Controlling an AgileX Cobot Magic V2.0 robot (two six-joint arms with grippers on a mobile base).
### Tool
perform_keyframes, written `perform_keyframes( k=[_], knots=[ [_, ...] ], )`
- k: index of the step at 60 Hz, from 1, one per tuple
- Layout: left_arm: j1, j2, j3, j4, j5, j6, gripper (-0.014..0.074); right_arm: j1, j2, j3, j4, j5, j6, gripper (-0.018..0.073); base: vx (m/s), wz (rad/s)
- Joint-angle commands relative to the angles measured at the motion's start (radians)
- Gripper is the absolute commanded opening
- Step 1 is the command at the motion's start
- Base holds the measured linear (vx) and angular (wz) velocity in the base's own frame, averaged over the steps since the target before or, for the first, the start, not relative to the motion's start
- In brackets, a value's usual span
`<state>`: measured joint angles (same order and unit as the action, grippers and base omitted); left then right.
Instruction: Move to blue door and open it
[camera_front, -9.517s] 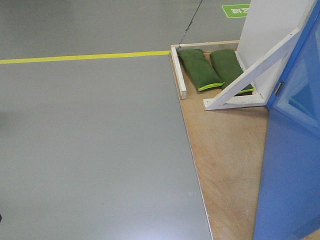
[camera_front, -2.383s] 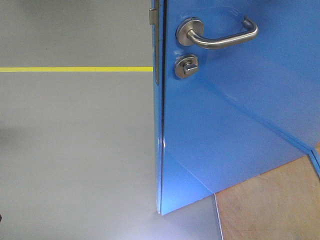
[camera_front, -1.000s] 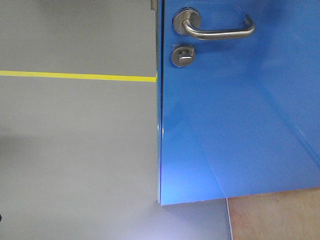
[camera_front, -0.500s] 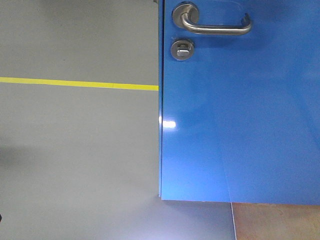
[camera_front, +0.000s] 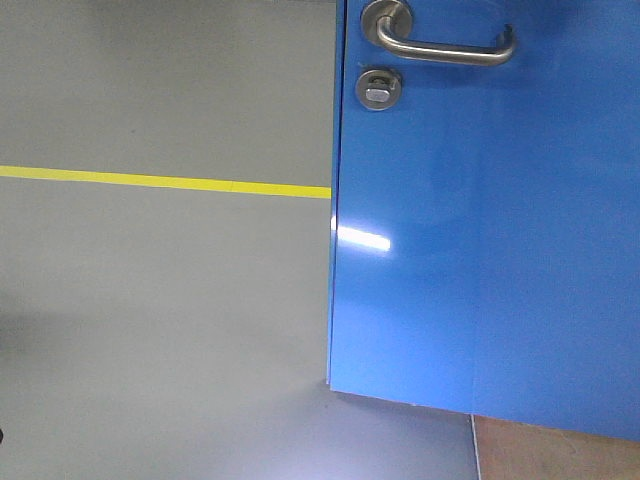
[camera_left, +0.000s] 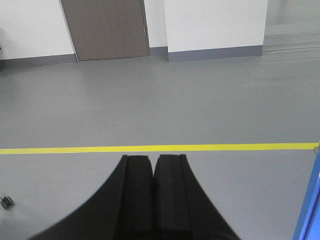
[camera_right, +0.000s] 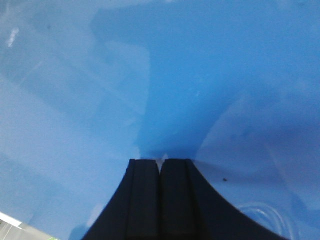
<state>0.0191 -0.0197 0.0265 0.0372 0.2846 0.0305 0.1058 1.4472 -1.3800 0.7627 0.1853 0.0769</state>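
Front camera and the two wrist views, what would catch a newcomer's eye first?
The glossy blue door fills the right half of the front view, its steel lever handle at the top. A yellow floor line crosses the grey floor to its left. The right claw, shut, faces the blue panel close up.

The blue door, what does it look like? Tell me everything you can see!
The blue door is a big, shiny, flat panel that reflects light. Near its top sits a silvery metal lever handle with a round lock just below. Its left edge stands free over the grey floor, so it looks swung open. The right gripper, shut, points straight at the door, seemingly pressed against it. Nothing holds the handle.
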Motion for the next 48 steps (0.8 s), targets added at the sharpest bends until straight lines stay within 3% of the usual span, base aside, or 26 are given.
perform_keyframes(
  k=[1, 48],
  knots=[
    [-0.004, -0.007, 0.006, -0.008, -0.085, -0.002, 0.0070, 0.001, -0.028, -0.036, 0.003, -0.066, -0.011, 0.0002, 0.16, 0.01],
    [-0.004, -0.007, 0.006, -0.008, -0.085, -0.002, 0.0070, 0.001, -0.028, -0.036, 0.004, -0.069, -0.011, 0.0002, 0.12, -0.07]
  ],
)
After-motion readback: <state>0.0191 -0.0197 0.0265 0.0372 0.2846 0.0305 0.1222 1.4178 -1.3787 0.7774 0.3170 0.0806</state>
